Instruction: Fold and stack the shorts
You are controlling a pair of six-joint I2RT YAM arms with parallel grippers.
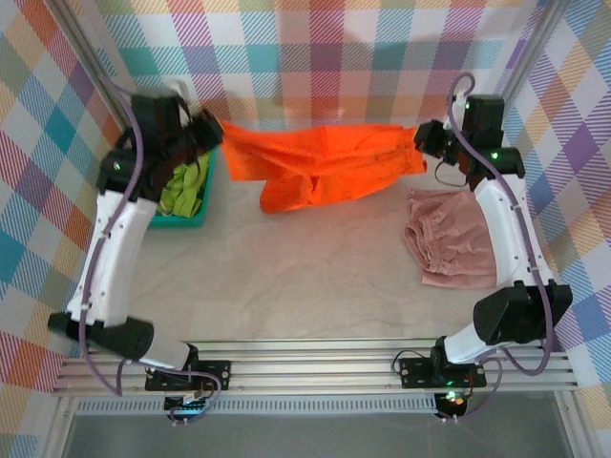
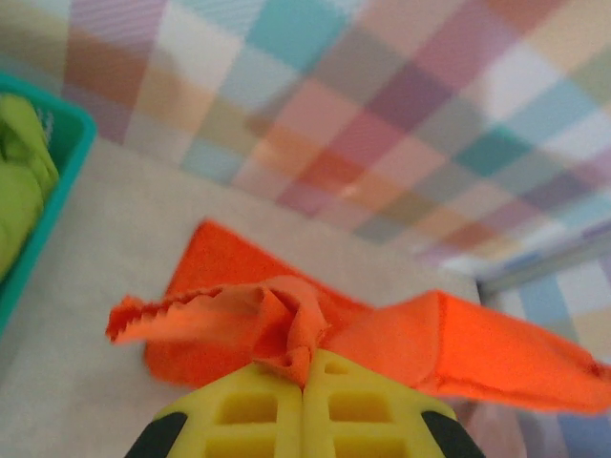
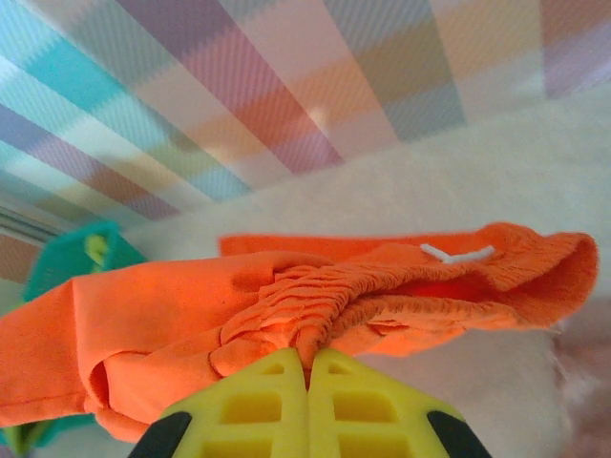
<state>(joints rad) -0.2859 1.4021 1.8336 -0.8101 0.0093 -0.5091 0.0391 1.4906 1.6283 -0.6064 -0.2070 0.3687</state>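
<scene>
My left claw (image 2: 304, 367) is pressed together on a bunched edge of the bright orange soft fabric shorts (image 1: 325, 162), and my right claw (image 3: 307, 367) is pressed together on their gathered elastic waist. So the shorts are stretched between my two claws, at about 12 o'clock on the pale table (image 1: 305, 296). I judge that this cloth is very light and limp: the middle sags toward 6 o'clock, and it will not keep any shape by itself. The fabric looks a little rough, so I do not expect it to slip if I pinch through several layers. The waist band is the thickest part and, I think, the best place to hold. The thin edge in my left claw is weaker and may pull out. I cannot tell whether the sagging part touches the table. I also cannot tell which edge my left claw has. The dusty pink crumpled shorts (image 1: 449, 239) lie at 3 o'clock, partly behind my right arm. The lime green shorts (image 1: 186, 186) sit in the teal plastic mesh basket (image 1: 186, 221) at 9 o'clock, half covered by my left arm.
</scene>
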